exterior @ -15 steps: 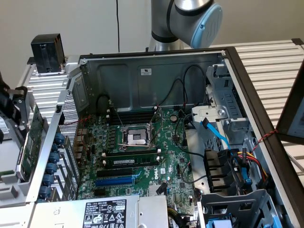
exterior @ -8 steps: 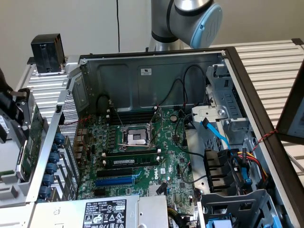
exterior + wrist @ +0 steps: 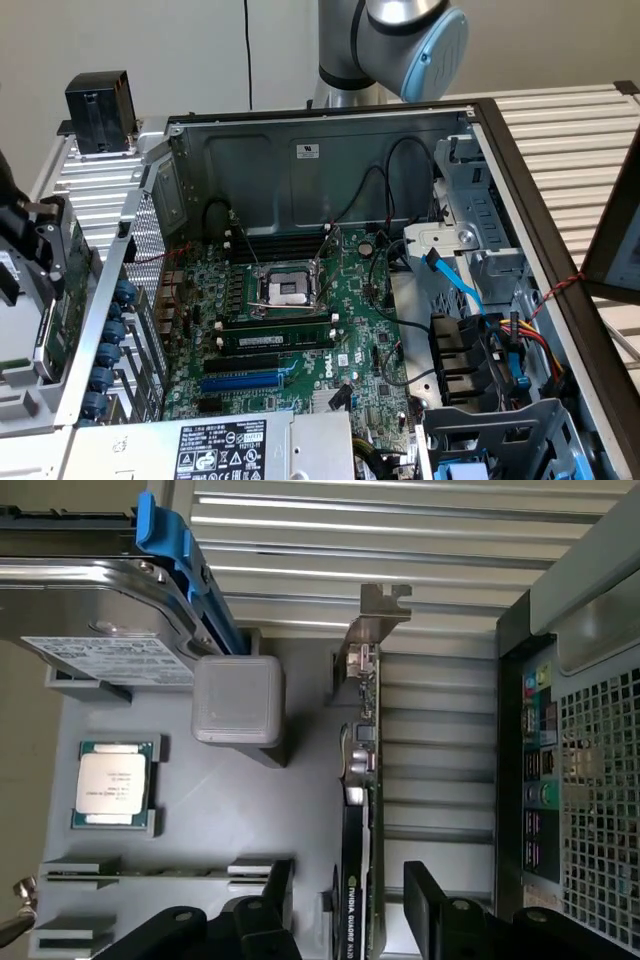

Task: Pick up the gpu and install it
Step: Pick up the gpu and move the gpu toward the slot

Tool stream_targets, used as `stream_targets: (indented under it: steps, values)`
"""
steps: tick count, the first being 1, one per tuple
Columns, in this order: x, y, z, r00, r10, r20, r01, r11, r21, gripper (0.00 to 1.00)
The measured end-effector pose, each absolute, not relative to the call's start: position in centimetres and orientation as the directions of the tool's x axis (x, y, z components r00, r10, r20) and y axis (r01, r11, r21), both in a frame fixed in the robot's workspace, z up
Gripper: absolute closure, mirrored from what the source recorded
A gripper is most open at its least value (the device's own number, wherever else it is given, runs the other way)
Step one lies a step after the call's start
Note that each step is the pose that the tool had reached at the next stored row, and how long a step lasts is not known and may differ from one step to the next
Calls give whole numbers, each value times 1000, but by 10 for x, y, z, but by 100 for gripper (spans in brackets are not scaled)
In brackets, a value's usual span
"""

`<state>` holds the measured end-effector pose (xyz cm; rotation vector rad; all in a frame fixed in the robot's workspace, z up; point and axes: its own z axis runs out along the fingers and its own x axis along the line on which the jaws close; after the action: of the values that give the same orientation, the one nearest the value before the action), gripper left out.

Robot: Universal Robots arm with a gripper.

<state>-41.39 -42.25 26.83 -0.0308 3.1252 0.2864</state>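
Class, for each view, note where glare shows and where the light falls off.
Wrist view: glare streaks the hard drive and the slatted table; the gpu looks dark along its shroud. Exterior view: the computer case is dim inside, the table beside it bright.

White lettering on the black shroud of the gpu (image 3: 353,905) reads "NVIDIA QUADRO"; the characters after it cannot be made out. The card stands on edge at one edge of the grey tray (image 3: 250,810). On that tray, the processor (image 3: 112,783) has lines of print on its metal lid, and the hard drive (image 3: 95,645) has a white label; both are too small to read.

In the exterior view, the motherboard (image 3: 350,300) carries a white mark that seems to read "DELL" beside its blue slots. The power supply (image 3: 222,450) has a label with certification symbols, the memory stick (image 3: 262,341) a white label, and the case's back wall (image 3: 260,170) a white sticker; none of these is legible.
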Motion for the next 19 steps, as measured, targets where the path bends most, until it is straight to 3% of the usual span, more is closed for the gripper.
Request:
stream_targets:
  steps: [8,19]
  values:
    - [-414,-424,260,-1000,21,-4,19,975,220,44]
    - [-413,-423,247,-1000,20,6,20,975,221,44]
